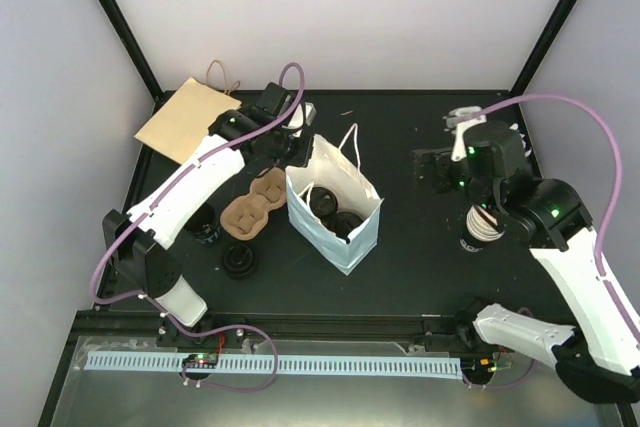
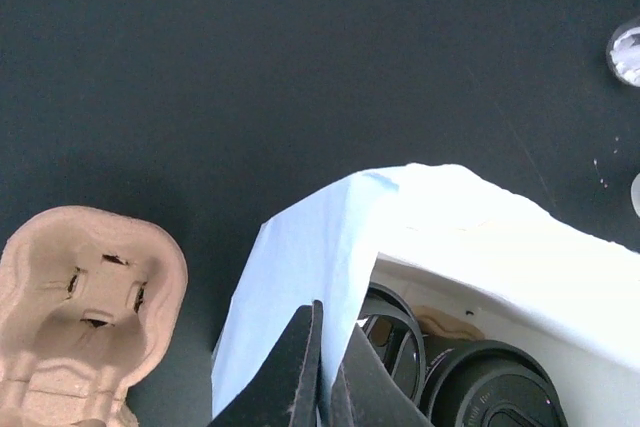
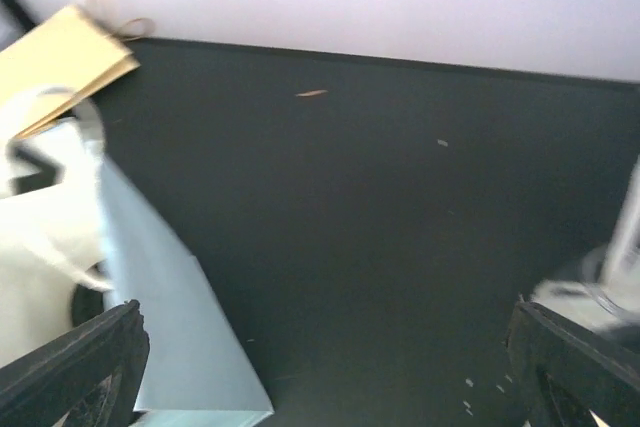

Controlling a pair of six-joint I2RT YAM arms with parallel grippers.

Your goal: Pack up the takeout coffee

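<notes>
- Left fingers [image 2: 300, 377] are clenched on the rim of the white paper bag [image 2: 300, 277], with a fold of its wall pinched between them.
- Right gripper [image 3: 325, 367] hangs released with its jaws spread wide. It holds nothing and sits well apart from the bag, off to the bag's right.
- Nearest the arm bases, loose black lids [image 1: 240, 260] lie on the table.
- Just beyond the lids, a cardboard cup carrier [image 1: 255, 205] rests beside the bag on its left.
- Black-lidded cups stand inside the bag. I take the takeout coffee [image 2: 490, 392] to be one of them, already packed, though only the lids show from above.
- A white cup-like item [image 1: 478, 225] sits under the right forearm. I cannot tell whether it has a lid.
- Farthest back on the left lies a flat brown paper bag [image 1: 185, 117].
- The pinch is on thin paper near the top, so a sideways or upward tug could tear the rim.
- The same tug could tilt the bag, tipping the lidded cups against each other or out onto the table.
- The bag's cord handles stand loose near the left wrist and could snag on it.
- A swing of the right forearm could knock over the item beneath it.
</notes>
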